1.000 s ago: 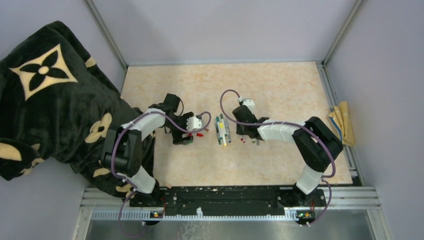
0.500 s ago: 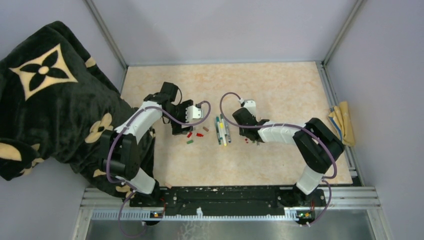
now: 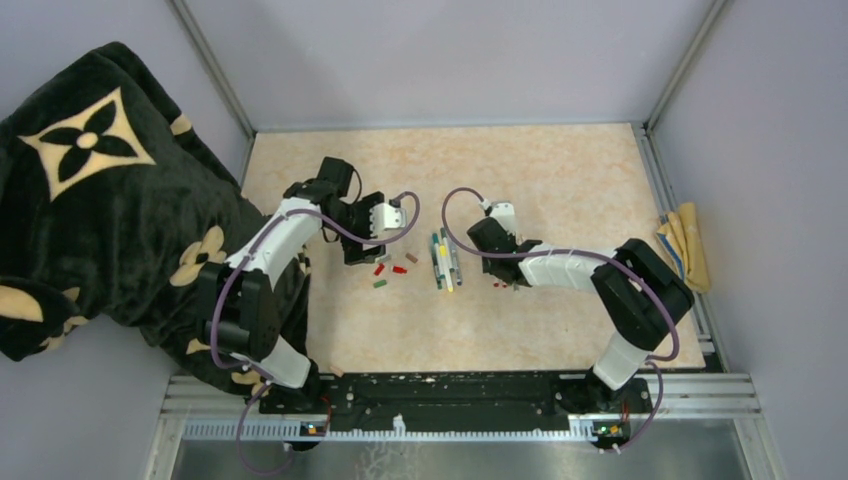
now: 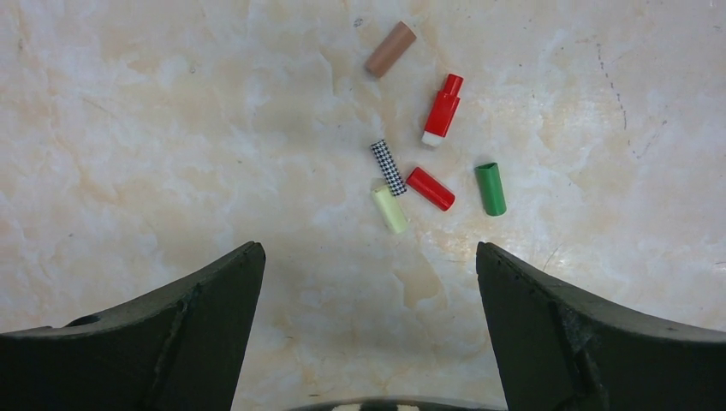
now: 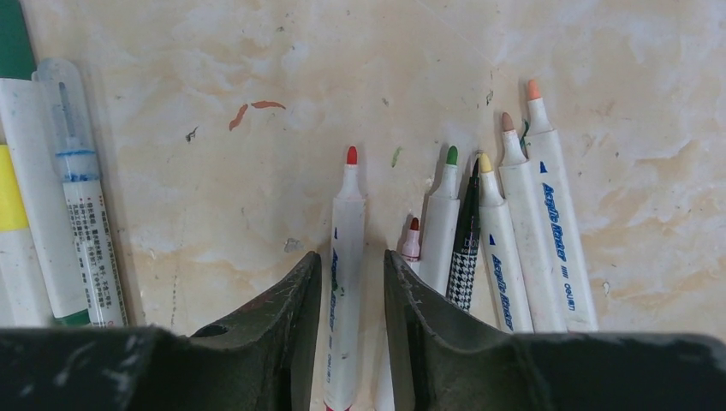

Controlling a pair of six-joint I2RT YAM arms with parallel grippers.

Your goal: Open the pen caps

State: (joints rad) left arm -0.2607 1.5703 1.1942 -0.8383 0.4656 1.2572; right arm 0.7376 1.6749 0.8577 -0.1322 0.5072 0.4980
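Beige marbled tabletop (image 3: 560, 180): carries everything.
Left gripper (image 4: 368, 253): jaws spread wide, hovering over the loose caps.
Right gripper (image 5: 351, 257): jaws narrow around a white-barrelled red-tipped pen (image 5: 347, 231); whether it grips is unclear.
Uncapped white pens (image 5: 524, 231): side by side, just right of that pen.
Small plastic caps (image 4: 430, 188): brown, red, checked, pale yellow and green, scattered close together.

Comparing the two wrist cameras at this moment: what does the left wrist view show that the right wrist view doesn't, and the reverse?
Only the left wrist view: loose short plastic caps, namely the brown cap, green cap, red cap, pale yellow cap and checkered cap, beyond the open, empty left gripper.
Only the right wrist view: uncapped white-barrelled marker pens; the right gripper straddles the red-tipped pen, grip unclear.
Both: black fingers over the beige marbled tabletop.
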